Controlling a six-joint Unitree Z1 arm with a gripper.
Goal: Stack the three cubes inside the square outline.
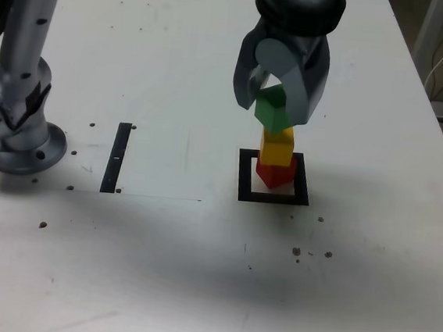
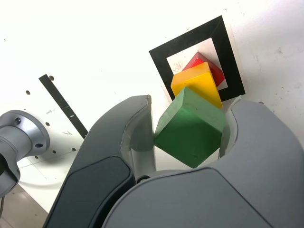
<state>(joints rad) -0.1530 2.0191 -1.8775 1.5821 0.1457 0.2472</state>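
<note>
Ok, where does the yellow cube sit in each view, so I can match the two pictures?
Exterior view: the yellow cube is right of centre, on the red cube, under the green cube that the gripper holds.
Wrist view: the yellow cube shows just beyond the green cube, over the frame.
Shared landmark: the black square outline.

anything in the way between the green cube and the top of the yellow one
Nothing visible does. The gripper holds the green cube right above the yellow cube, which sits on the red cube inside the square outline.
</note>
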